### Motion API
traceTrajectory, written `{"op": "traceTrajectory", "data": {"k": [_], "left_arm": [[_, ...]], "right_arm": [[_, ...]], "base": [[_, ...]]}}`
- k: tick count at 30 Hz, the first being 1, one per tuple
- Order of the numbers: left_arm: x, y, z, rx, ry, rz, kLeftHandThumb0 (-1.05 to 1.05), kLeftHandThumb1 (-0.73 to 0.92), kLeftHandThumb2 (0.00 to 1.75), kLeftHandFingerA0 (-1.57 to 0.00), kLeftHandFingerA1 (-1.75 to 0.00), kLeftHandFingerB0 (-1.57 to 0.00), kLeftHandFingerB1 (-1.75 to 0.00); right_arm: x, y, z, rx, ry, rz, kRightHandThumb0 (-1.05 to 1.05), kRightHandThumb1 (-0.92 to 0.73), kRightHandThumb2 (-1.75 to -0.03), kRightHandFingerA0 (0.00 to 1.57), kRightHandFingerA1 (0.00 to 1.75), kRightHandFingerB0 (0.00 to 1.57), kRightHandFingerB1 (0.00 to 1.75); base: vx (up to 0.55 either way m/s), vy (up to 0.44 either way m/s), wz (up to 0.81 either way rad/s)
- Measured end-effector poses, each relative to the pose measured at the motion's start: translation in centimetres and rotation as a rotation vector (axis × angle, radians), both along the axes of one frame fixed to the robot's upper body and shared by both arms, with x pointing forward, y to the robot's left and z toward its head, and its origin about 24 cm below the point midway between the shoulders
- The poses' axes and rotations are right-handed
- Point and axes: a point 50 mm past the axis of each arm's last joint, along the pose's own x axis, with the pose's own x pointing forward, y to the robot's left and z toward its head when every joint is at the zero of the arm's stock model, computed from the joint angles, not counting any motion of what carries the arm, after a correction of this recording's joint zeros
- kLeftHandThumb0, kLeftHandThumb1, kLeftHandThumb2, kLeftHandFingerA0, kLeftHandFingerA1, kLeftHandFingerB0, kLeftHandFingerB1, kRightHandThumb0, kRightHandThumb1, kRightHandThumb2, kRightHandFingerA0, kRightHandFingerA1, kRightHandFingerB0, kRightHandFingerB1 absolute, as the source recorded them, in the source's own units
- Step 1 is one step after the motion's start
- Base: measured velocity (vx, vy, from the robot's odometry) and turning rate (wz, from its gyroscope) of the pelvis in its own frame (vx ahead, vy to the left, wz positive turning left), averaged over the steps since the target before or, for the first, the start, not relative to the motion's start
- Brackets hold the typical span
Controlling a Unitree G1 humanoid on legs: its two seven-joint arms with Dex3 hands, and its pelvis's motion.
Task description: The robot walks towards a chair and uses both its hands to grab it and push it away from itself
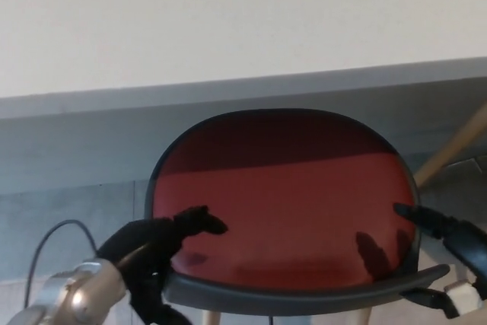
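Note:
A chair with a red seat (281,203) and a dark grey shell rim (304,300) stands right below me, its backrest edge nearest. My left hand (152,253) reaches over the chair's left rim, one finger lying on the red seat and the thumb below the shell. My right hand (445,253) is at the chair's right rim, upper finger pointing over the seat edge, lower finger under the backrest corner. Both hands straddle the rim with fingers apart; no firm grip shows.
A white table top with a grey front edge (91,104) runs across just beyond the chair. A light wooden leg (456,146) of another piece of furniture slants in at the right. The floor is grey tile. A black cable (46,245) loops by my left forearm.

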Motion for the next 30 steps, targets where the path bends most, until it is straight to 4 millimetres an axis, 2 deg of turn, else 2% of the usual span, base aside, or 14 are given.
{"op": "traceTrajectory", "data": {"k": [2, 5, 6, 9, 10, 18, 20, 21, 22, 25, 26, 27, 29, 30], "left_arm": [[-0.1, -0.2, -0.4, 0.014, 0.012, -0.006, -0.79, 0.27, 0.71, -0.02, -1.07, -0.01, -0.91], [-0.2, -0.5, -0.7, 0.017, 0.007, -0.004, -0.84, 0.29, 0.72, -0.09, -1.04, -0.02, -0.88], [-0.2, -0.7, -0.8, 0.013, 0.002, 0.000, -0.93, 0.27, 0.74, -0.30, -1.01, -0.07, -0.85], [-0.2, -0.9, -0.8, 0.002, -0.019, 0.024, -0.93, 0.27, 0.74, -0.30, -1.01, -0.07, -0.85], [-0.1, -0.9, -0.8, 0.000, -0.030, 0.034, -0.98, 0.46, 0.57, -0.44, -1.08, -0.10, -1.00], [0.3, -1.5, -1.8, -0.029, -0.071, 0.154, -1.04, 0.44, 0.53, -0.33, -1.20, -0.01, -1.15], [0.3, -1.5, -2.3, -0.027, -0.066, 0.183, -1.03, 0.27, 0.74, -0.41, -1.10, -0.10, -0.95], [0.3, -1.5, -2.6, -0.019, -0.064, 0.200, -1.00, 0.25, 0.73, -0.43, -1.09, -0.11, -0.94], [0.3, -1.5, -2.8, -0.008, -0.064, 0.213, -0.87, 0.36, 0.52, -0.67, -0.95, -0.11, -0.95], [0.1, -1.4, -3.6, 0.023, -0.057, 0.249, -0.81, 0.37, 0.51, -0.76, -0.87, -0.15, -0.91], [0.0, -1.3, -3.9, 0.037, -0.053, 0.266, -0.69, 0.38, 0.60, -1.07, -0.70, -0.30, -0.82], [-0.1, -1.2, -4.1, 0.045, -0.051, 0.276, -0.69, 0.38, 0.60, -1.07, -0.70, -0.30, -0.82], [-0.3, -0.9, -4.5, 0.052, -0.049, 0.309, -0.36, 0.35, 1.14, -1.57, -0.74, -0.44, -0.85], [-0.4, -0.7, -4.7, 0.055, -0.046, 0.326, -0.36, 0.35, 1.14, -1.57, -0.74, -0.44, -0.85]], "right_arm": [[-0.1, 0.4, -0.3, -0.012, 0.009, 0.016, -0.80, -0.49, -0.74, 0.00, 0.06, 0.00, 0.00], [-0.2, 0.1, -0.6, -0.024, 0.022, 0.005, -0.80, -0.47, -0.73, 0.00, 0.06, 0.00, 0.00], [-0.2, 0.1, -0.6, -0.026, 0.022, 0.002, -0.82, -0.48, -0.73, 0.00, 0.05, 0.00, 0.00], [-0.3, 0.0, -0.8, -0.030, 0.026, -0.008, -0.82, -0.48, -0.73, 0.00, 0.05, 0.00, 0.00], [-0.4, -0.1, -0.9, -0.031, 0.027, -0.012, -0.84, -0.49, -0.75, 0.00, 0.04, 0.00, 0.00], [-0.4, 0.2, -1.2, -0.029, 0.024, -0.025, -0.81, -0.42, -0.66, 0.00, 0.00, 0.00, 0.00], [-0.3, 0.3, -1.3, -0.034, 0.022, -0.030, -0.77, -0.38, -0.63, 0.00, 0.01, 0.00, 0.00], [-0.3, 0.4, -1.3, -0.036, 0.018, -0.035, -0.69, -0.32, -0.63, 0.00, 0.12, 0.00, 0.08], [-0.2, 0.4, -1.3, -0.036, 0.013, -0.039, -0.55, -0.46, -0.72, 0.00, 0.16, 0.00, 0.16], [-0.2, 0.6, -1.3, -0.038, -0.004, -0.048, -0.51, -0.48, -0.78, 0.00, 0.31, 0.00, 0.21], [-0.1, 0.7, -1.3, -0.039, -0.012, -0.045, -0.42, -0.73, -0.61, 0.26, 0.54, 0.02, 0.34], [-0.1, 0.8, -1.2, -0.040, -0.017, -0.043, -0.42, -0.73, -0.61, 0.26, 0.54, 0.02, 0.34], [-0.2, 0.9, -1.2, -0.041, -0.043, -0.039, -0.23, -0.90, -0.73, 0.83, 0.64, 0.32, 0.33], [-0.2, 1.0, -1.2, -0.041, -0.059, -0.039, -0.23, -0.90, -0.73, 0.83, 0.64, 0.32, 0.33]], "base": [[0.00, 0.000, 0.00], [0.00, 0.000, 0.02], [0.00, 0.000, 0.00], [0.00, 0.000, 0.00], [0.00, 0.000, 0.00], [0.00, 0.000, 0.00], [0.00, 0.000, 0.00], [0.00, 0.000, 0.00], [0.00, 0.000, 0.00], [0.00, 0.000, 0.00], [0.00, 0.000, 0.00], [0.00, 0.000, 0.00], [0.00, 0.000, 0.00], [0.00, 0.000, 0.00]]}}
